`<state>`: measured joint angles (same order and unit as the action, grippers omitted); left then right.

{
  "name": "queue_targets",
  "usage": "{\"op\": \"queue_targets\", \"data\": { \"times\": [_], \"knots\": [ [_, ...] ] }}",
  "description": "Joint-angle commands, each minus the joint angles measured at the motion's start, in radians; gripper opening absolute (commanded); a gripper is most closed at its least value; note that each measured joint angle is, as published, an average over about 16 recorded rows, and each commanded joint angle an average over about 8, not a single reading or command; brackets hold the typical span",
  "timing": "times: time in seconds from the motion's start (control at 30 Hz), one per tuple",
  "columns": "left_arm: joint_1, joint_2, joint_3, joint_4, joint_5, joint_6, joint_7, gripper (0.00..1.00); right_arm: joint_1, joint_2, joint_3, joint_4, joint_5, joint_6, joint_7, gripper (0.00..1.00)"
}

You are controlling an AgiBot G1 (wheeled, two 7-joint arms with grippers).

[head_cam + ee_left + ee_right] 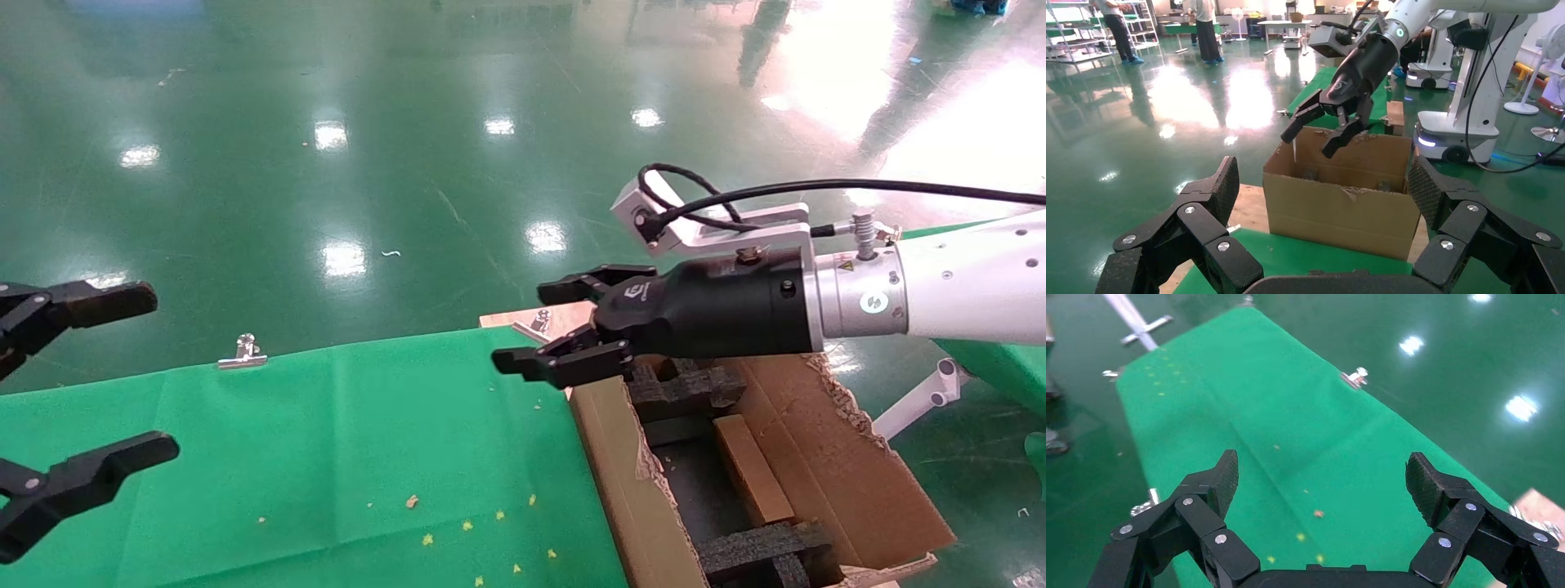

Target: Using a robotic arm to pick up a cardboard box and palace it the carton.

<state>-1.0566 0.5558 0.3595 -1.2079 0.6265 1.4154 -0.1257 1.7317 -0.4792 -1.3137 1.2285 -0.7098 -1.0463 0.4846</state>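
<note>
Small flat brown cardboard box (752, 469) lies inside our large brown corrugated carton (850, 474).
It rests between black foam inserts (682, 388); our white glossy right arm (972, 278) reaches level across the carton's far end, its black right end effector (547, 327) spread wide and empty over the green-clothed worktop (368, 457). Our left end effector (82, 384) hovers wide open at the worktop's far-left side, well apart. A silver clip (243, 353) grips the cloth edge.

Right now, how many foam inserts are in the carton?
2: one foam insert at the carton's far end, another foam insert at its near end. More may be hidden.
</note>
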Motion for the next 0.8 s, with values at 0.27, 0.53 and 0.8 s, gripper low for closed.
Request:
{"op": "queue_targets", "data": {
  "times": [0.27,0.53,0.8],
  "knots": [
    [0.0,0.0,0.0,0.0,0.0,0.0,0.0,1.0,-0.169,-0.034,0.266,0.014,-0.005,-0.116,-0.076,1.0],
    [0.0,0.0,0.0,0.0,0.0,0.0,0.0,1.0,-0.297,-0.06,0.467,0.025,-0.009,-0.203,-0.134,1.0],
    [0.0,0.0,0.0,0.0,0.0,0.0,0.0,1.0,-0.397,-0.08,0.625,0.034,-0.013,-0.272,-0.179,1.0]
  ]
}}
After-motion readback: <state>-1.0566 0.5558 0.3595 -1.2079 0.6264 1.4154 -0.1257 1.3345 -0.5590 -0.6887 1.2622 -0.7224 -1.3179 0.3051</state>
